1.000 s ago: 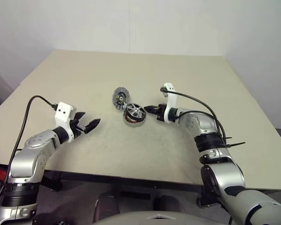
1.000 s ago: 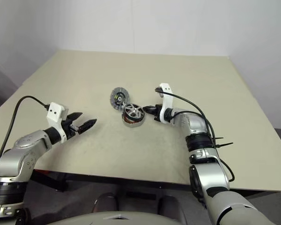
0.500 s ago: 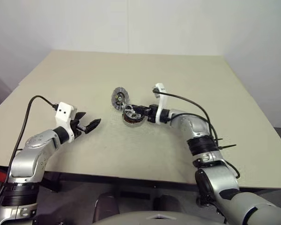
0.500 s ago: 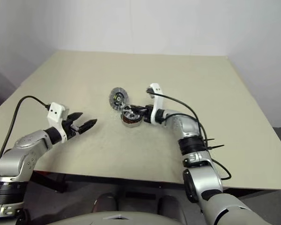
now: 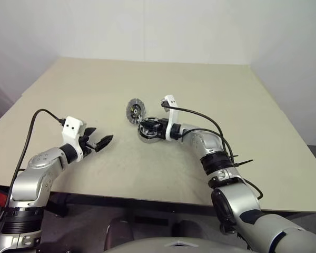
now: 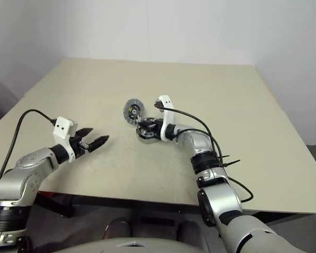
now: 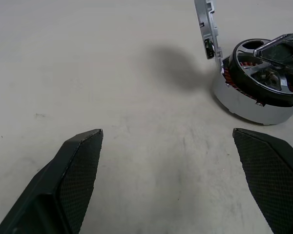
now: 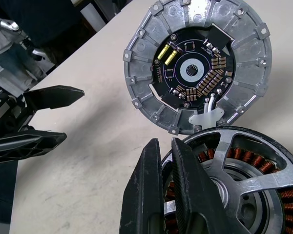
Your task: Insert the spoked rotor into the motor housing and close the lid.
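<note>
Table (image 5: 210, 89): beige top, bearing the motor parts near its middle.
Motor housing (image 7: 244, 105): round silver-grey cup, flat on the table, copper-brown windings seen between the spokes in the right wrist view.
Spoked rotor (image 8: 244, 183): dark ring with silver spokes, seated in the top of the motor housing, rim standing slightly proud of the cup wall in the left wrist view.
Lid (image 8: 198, 66): grey ribbed disc, propped on edge against the far-left side of the housing, dark circuit face with 2 yellow-green marks turned toward the right gripper; not on the housing.
Right gripper (image 5: 149, 126): over the housing, its 2 black fingers (image 8: 185, 195) pressed together with almost no gap, tips at the rotor's rim on the lid side; whether a spoke or rim sits between them cannot be told.
Left gripper (image 5: 99, 141): well apart from the parts, toward the table's near-left area, above the surface, pointing toward the housing; 2 fingers (image 7: 73, 170) spread wide, nothing between them.
Cables: 1 black lead (image 5: 34, 126) looping off the left wrist, another black lead (image 5: 200, 113) arching off the right wrist.
</note>
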`<state>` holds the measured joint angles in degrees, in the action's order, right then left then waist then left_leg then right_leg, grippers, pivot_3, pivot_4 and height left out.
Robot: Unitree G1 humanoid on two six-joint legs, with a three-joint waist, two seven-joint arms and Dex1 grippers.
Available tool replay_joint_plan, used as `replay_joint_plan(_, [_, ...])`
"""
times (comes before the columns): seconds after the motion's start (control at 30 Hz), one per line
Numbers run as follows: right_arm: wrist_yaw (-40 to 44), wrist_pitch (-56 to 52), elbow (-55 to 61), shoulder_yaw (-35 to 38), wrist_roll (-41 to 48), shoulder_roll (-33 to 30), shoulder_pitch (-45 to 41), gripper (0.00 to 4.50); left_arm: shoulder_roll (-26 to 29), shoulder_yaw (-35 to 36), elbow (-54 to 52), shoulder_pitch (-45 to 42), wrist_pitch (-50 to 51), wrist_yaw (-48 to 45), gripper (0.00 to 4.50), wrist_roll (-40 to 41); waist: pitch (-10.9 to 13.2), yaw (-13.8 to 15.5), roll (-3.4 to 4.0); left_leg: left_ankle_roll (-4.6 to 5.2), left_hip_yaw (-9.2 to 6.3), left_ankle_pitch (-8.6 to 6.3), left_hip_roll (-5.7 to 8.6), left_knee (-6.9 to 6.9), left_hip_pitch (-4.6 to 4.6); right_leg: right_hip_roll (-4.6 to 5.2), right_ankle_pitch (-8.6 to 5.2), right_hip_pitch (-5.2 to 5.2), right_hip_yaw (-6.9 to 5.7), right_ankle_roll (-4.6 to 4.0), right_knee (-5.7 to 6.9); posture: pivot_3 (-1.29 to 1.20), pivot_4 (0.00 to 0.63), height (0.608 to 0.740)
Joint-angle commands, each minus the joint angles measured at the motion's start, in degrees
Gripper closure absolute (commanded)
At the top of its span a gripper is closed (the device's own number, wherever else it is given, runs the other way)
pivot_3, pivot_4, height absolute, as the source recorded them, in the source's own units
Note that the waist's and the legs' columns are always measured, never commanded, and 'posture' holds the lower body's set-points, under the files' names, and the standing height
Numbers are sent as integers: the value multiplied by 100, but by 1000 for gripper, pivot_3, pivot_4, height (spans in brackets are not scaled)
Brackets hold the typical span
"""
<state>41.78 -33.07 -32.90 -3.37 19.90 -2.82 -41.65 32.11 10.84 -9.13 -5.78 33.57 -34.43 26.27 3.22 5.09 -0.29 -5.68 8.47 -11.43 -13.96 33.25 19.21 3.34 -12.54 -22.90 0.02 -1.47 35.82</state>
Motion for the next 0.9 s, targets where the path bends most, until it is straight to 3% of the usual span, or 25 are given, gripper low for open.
replay_joint_plan(0.03, [39,-116,-64,111,26,-70,-48,4069,7,74,-177,-83,-86,14,0,6,0,0,0,0,0,0,0,0,0,0,0,0,0,0,0,0,0,740])
replay_joint_plan(0.9, [213,17,-315,602,419,296,-322,4069,-47,21,-131,-128,-74,0,0,-11,1,-4,1,0,0,0,-1,-5,9,-1,0,-13,-1,-2,-4,0,0,740])
